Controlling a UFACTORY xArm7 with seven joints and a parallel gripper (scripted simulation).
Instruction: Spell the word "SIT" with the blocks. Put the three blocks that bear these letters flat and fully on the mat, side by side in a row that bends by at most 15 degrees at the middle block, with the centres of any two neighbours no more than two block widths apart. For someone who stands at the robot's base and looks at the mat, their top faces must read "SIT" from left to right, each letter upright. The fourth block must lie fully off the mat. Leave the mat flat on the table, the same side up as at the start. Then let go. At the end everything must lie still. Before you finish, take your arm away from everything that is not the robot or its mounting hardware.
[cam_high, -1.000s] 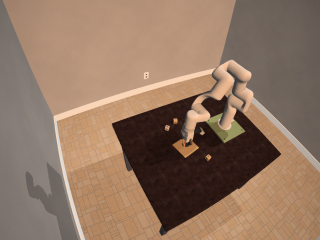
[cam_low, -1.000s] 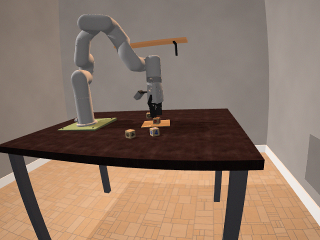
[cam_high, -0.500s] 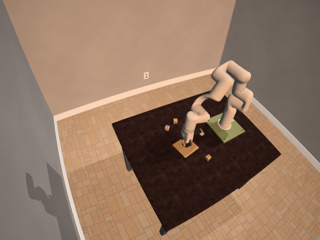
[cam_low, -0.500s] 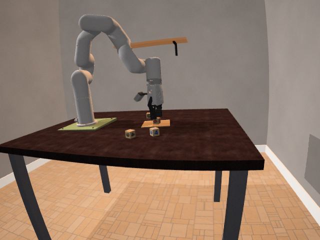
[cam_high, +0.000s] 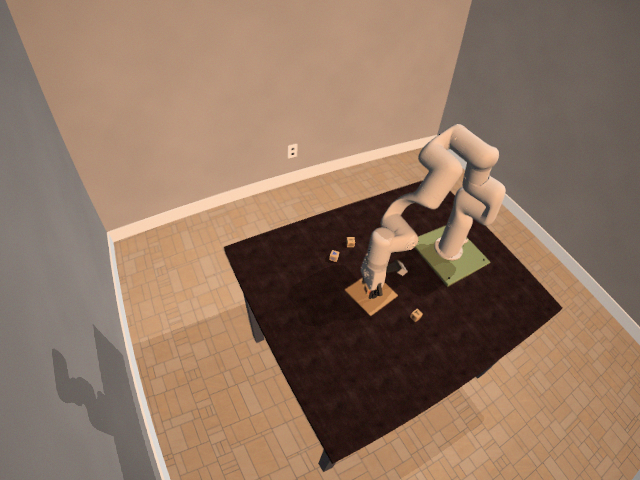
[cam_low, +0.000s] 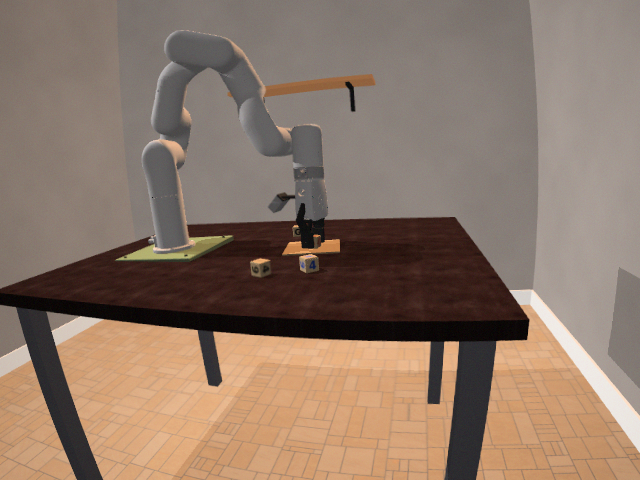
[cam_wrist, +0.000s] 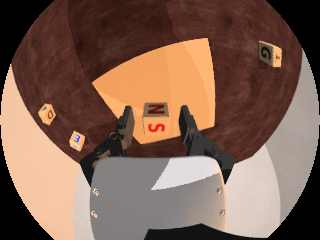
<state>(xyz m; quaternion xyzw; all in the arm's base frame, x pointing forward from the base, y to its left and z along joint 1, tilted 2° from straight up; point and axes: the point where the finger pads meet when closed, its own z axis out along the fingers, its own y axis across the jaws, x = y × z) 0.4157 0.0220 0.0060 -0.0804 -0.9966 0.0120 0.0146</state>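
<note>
Gripper (cam_wrist: 154, 128) of mine hangs partly open, holding nothing, its fingers astride the small wooden S block (cam_wrist: 155, 119). That block lies on the flat orange square mat (cam_wrist: 194, 74), which rests on the dark brown wooden surface (cam_wrist: 134, 20).

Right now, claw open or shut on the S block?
Open. The claw straddles the S block on the mat, with gaps showing either side.

Bare room, tiled floor (cam_low: 310, 413), wall socket (cam_high: 292, 150), dark table (cam_low: 361, 289)
</note>
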